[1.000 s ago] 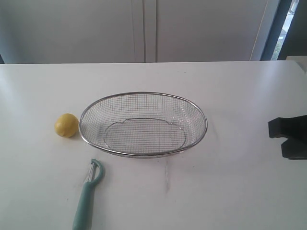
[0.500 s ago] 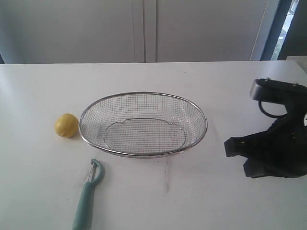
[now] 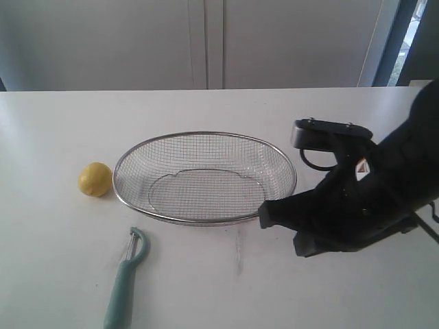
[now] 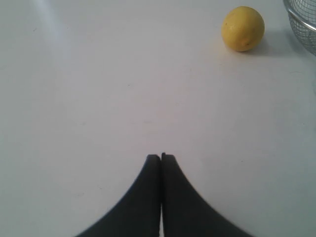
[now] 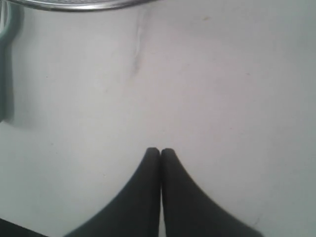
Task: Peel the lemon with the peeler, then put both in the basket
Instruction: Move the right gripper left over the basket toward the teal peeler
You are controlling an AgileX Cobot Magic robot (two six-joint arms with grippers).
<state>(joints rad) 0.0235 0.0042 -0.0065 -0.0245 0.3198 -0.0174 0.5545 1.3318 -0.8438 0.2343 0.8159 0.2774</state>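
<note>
Peeler (image 3: pixel 125 284) lies flat at the near edge of the white surface (image 3: pixel 55 116). Its long axis runs near to far, with the handle nearest and the blade head pointing away. Beyond it, the lemon (image 3: pixel 95 179) sits just beside the left end of the basket (image 3: pixel 204 133). The right gripper (image 3: pixel 264 216), pressed together and holding nothing, hangs by the basket's near right rim. The left gripper (image 4: pixel 160 157) is likewise closed and holds nothing.

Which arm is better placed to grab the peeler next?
Right, probably. The right claw, shut, hangs over the white table with the pale teal-handled, metal-bladed peeler in its wrist view; the left claw faces the round yellow lemon instead.
</note>
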